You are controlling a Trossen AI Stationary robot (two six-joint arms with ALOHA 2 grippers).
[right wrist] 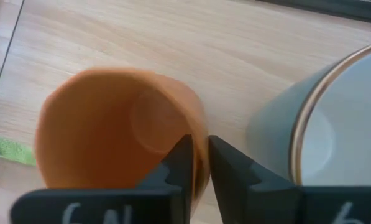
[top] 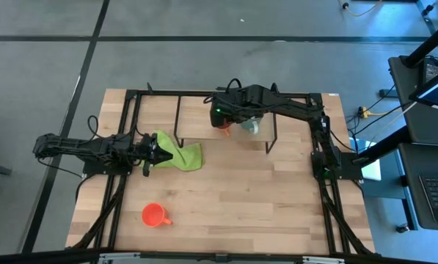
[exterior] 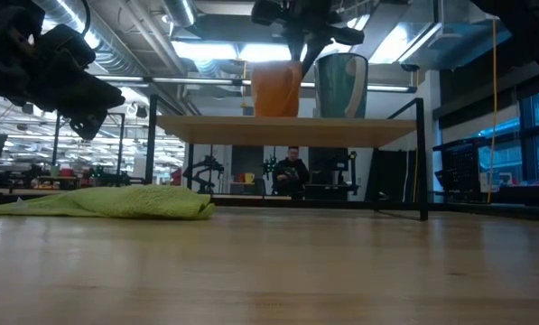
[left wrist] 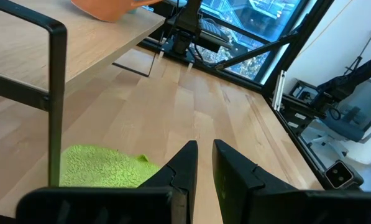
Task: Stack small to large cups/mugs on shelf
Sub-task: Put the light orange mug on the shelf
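Note:
The brown-orange mug [exterior: 276, 88] and the pale green mug [exterior: 341, 86] stand side by side on the light-wood shelf [exterior: 287, 129]. My right gripper [right wrist: 199, 163] reaches down from above and is shut on the brown-orange mug [right wrist: 110, 130]; the pale green mug [right wrist: 322, 124] is right beside it. The small orange-red mug [top: 154, 215] sits on the tabletop near the near edge, handle toward the right. My left gripper [left wrist: 204, 163] is shut and hovers over the lime-green cloth [top: 180, 155], touching nothing. My right gripper pinches the brown-orange mug's rim wall [right wrist: 202, 140] on the side toward the pale green mug, one finger inside [right wrist: 180, 163] and one outside. The fingers come from above, pointing down. The mug is upright, its base at the shelf board's top [exterior: 276, 116].
The lime-green cloth [exterior: 116, 200] lies flat on the table left of the shelf. Thin black shelf legs [left wrist: 56, 99] stand close to my left gripper. Bare tabletop [top: 263, 198] spreads across the near right part. A person [exterior: 292, 171] sits far behind the table.

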